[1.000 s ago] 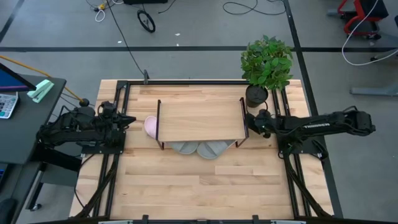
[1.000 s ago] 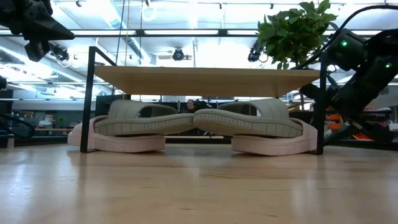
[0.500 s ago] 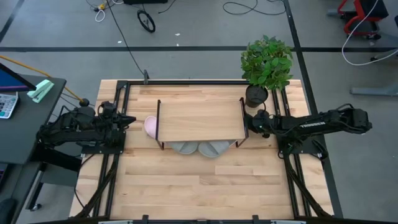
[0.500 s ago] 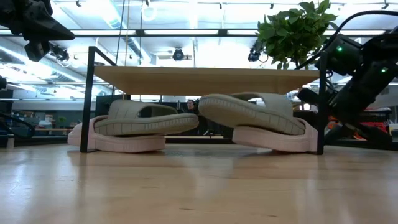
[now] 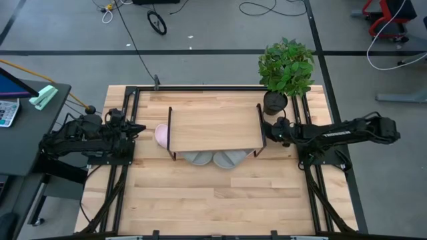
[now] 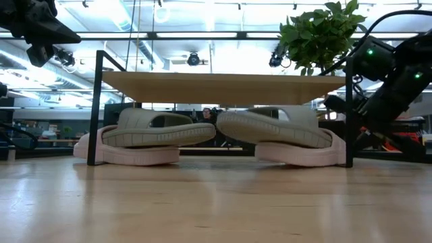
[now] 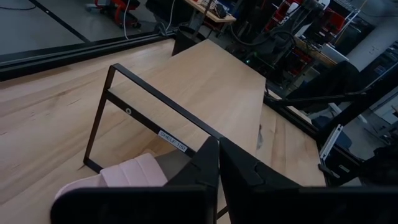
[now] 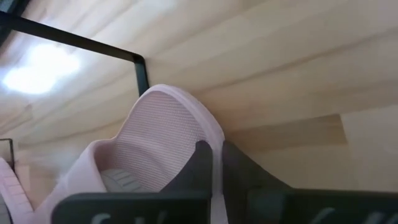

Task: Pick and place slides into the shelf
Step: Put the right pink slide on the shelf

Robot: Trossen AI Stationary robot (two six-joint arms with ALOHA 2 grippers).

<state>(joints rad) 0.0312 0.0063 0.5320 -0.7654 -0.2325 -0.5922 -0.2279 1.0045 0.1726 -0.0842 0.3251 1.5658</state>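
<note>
All four soft slides, pale grey point(image 6: 273, 128) and light pink point(image 6: 297, 153), sit under the low light-wood shelf point(image 5: 213, 129). Right claw point(image 5: 266, 131) pinches the pink heel's rim between its fingers; push hard and the stack probably topples.

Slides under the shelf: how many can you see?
4. Under the shelf: left grey slide atop left pink slide, right grey slide atop right pink slide. More may be hidden.

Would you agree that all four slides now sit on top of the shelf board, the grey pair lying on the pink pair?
Not quite: the slides sit under the shelf board, not on top. The low view shows the grey pair lying on the pink pair beneath the board, on the table; the high view shows the board's top bare.
</note>
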